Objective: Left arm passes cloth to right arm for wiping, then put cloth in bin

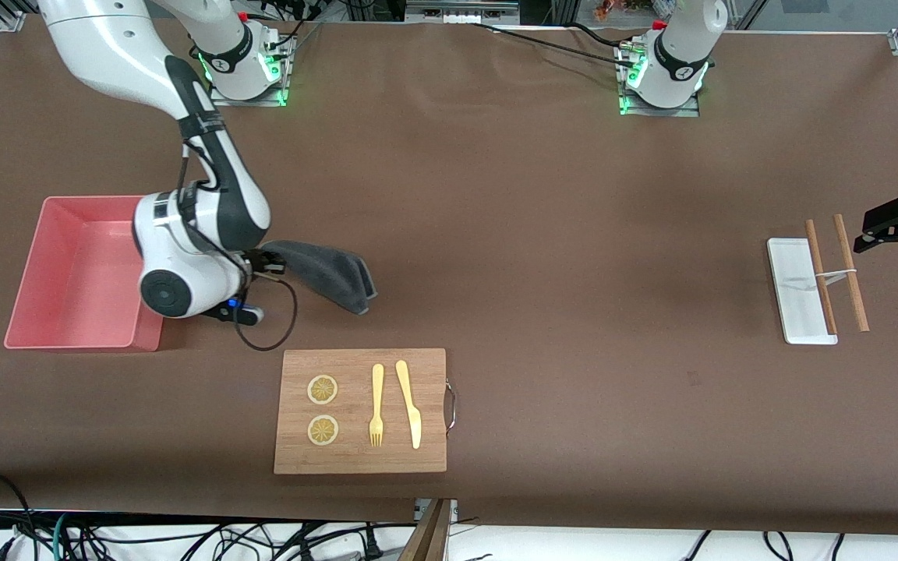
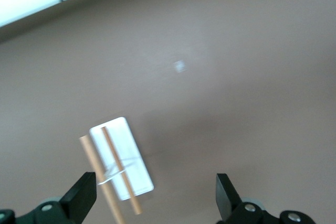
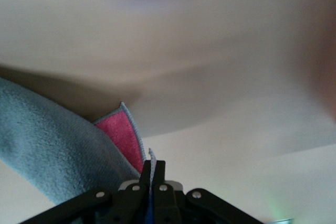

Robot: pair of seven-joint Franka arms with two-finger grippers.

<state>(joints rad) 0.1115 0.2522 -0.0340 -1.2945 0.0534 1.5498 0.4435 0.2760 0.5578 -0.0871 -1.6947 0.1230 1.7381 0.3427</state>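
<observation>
The dark grey cloth (image 1: 328, 273) hangs from my right gripper (image 1: 266, 261), which is shut on its pale stitched edge. In the right wrist view the cloth (image 3: 52, 145) shows a pink-red reverse corner beside the closed right gripper (image 3: 152, 166). This gripper hovers just past the wall of the pink bin (image 1: 67, 273) that faces the left arm's end, and the cloth trails away from the bin over the brown table. My left gripper (image 1: 897, 222) waits open at the left arm's end of the table. The left wrist view shows the left gripper (image 2: 155, 184) holding nothing.
A wooden cutting board (image 1: 361, 411) with two lemon slices, a fork and a knife lies nearer the front camera than the cloth. A white tray (image 1: 796, 296) with two wooden sticks (image 1: 819, 273) across it sits under the left gripper, and the tray (image 2: 131, 156) also shows in the left wrist view.
</observation>
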